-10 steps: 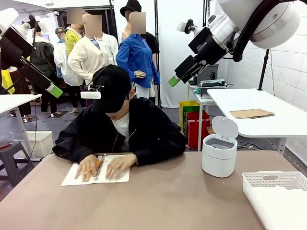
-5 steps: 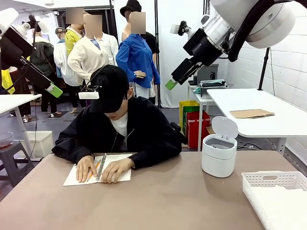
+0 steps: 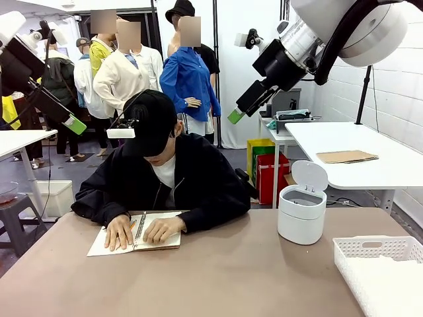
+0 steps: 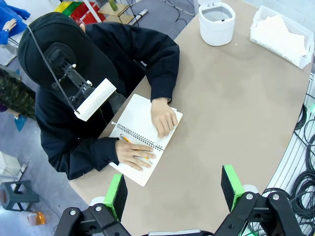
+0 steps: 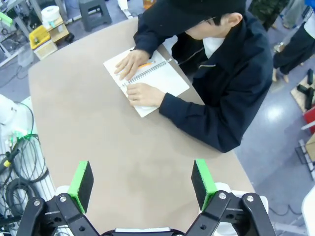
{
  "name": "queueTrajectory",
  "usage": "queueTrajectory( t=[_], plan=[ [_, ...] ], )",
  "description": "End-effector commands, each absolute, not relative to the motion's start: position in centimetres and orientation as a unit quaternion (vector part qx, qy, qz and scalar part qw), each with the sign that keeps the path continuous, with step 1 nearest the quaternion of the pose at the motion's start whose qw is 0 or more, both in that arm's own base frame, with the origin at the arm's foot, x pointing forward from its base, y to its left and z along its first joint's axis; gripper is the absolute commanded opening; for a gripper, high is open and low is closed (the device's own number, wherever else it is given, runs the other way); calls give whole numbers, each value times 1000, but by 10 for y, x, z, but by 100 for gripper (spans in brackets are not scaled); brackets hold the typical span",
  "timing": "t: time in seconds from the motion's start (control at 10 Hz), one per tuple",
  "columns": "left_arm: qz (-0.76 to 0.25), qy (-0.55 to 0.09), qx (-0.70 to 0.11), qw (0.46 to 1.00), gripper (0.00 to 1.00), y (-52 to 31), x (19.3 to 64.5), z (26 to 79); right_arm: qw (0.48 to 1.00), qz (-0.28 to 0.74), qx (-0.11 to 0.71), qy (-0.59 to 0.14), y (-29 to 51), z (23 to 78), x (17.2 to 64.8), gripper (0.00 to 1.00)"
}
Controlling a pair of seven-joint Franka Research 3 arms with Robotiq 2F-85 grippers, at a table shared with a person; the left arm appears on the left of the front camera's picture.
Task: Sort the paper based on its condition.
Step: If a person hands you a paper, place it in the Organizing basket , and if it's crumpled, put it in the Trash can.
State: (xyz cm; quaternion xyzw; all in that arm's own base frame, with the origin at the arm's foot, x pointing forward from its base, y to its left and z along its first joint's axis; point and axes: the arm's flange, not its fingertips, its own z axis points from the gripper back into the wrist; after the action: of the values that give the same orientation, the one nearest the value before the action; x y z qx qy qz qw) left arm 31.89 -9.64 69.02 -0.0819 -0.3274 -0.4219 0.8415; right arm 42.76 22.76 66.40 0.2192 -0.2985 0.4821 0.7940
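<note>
2 grippers, both empty and high above the table.

Item 1: left gripper. In its wrist view you see the green pads wide apart with nothing between them. It looks down on the person and the near half of the table. In the front view it hangs at the upper left, well clear of everything.

Item 2: right gripper. Its fingers are spread just as wide and hold nothing. It hangs over the table's bare middle in its wrist view and sits at the upper right of the front view.

Item 3: the paper. You find the loose white sheets, slightly bent, lying inside the white basket at the table's near right corner. No gripper is near them.

Item 4: spiral notebook. It lies open on the far left part of the table in front of the seated person. The person's right hand lies flat on 1 page and the person's left hand on the other. An orange pen peeks out beside the right hand, next to the spiral.

Item 5: white bin. It stands on the far right part of the table with its lid up, well apart from the notebook and just beyond the basket.

Item 6: brown cardboard sheet. It lies flat on another white table behind.
</note>
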Motion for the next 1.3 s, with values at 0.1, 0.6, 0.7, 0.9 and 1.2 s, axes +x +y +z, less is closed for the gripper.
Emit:
queueTrajectory(
  t=[0.1,0.6,0.7,0.9,1.2],
  plan=[
    [-422,-328,-83,841,100,-96,319,691,794,480,223,-298,227,664,428,100],
    [-422,-328,-83,841,100,-96,319,691,794,480,223,-298,227,664,428,100],
    [-422,-328,-83,841,100,-96,319,691,794,480,223,-298,227,664,428,100],
    [-422,-328,-83,841,100,-96,319,691,794,480,223,-298,227,664,428,100],
    [-422,-328,-83,841,100,-96,319,691,794,480,223,-298,227,664,428,100]
  ],
)
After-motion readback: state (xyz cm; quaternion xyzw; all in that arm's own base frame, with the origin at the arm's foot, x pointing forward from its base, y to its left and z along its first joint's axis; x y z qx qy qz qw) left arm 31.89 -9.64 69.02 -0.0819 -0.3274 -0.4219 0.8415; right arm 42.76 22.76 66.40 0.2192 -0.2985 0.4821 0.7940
